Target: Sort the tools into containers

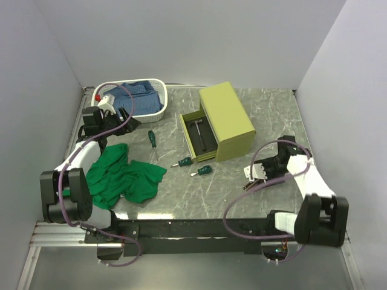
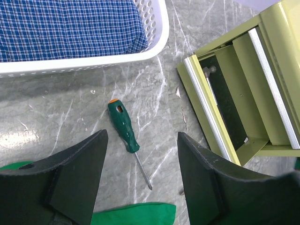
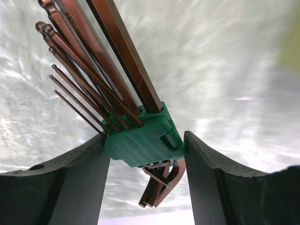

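The olive-yellow tool chest (image 1: pixel 227 119) stands at the back centre with a drawer pulled out; the black-handled hammer (image 1: pixel 201 132) lies in it. The chest also shows in the left wrist view (image 2: pixel 262 70). The long green screwdriver (image 1: pixel 152 141) lies left of the chest, and in the left wrist view (image 2: pixel 124 127) it lies ahead of my open, empty left gripper (image 2: pixel 143 180). Two stubby screwdrivers (image 1: pixel 184 162) (image 1: pixel 205 171) lie in front of the chest. My right gripper (image 3: pixel 145 157) is shut on the green holder of the hex-key set (image 3: pixel 140 136), held above the table right of the chest (image 1: pixel 254 175).
A white lattice basket (image 1: pixel 158 109) with blue checked cloth stands at the back left, close behind the left gripper (image 1: pixel 106 118). A green cloth (image 1: pixel 121 175) lies crumpled at the front left. White walls close the table on three sides.
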Controlling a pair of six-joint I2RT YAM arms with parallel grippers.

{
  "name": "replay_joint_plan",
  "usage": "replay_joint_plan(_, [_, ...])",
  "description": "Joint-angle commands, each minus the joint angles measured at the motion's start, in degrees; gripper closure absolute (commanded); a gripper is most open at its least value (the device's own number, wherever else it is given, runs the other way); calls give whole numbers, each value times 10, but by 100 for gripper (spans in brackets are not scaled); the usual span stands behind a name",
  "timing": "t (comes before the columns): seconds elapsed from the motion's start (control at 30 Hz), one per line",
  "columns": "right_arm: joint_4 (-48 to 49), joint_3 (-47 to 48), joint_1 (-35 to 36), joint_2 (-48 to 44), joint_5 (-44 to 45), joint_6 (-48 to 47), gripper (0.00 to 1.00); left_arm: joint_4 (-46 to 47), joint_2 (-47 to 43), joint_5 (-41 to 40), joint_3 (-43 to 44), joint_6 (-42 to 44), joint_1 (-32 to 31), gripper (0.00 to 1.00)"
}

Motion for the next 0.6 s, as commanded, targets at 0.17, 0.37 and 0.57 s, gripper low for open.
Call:
replay_joint_plan(0.17, [-134,73,143,-155,-191,7,100,37,-41,7,-13,-8,2,33])
replay_joint_plan(0.37, [108,139,337,-147,-262,376,100,38,-63,8,-23,-11,2,33])
replay_joint_plan(0.57, [295,274,445,20,-153,734,100,27,-84,-1,-21,-4,3,33])
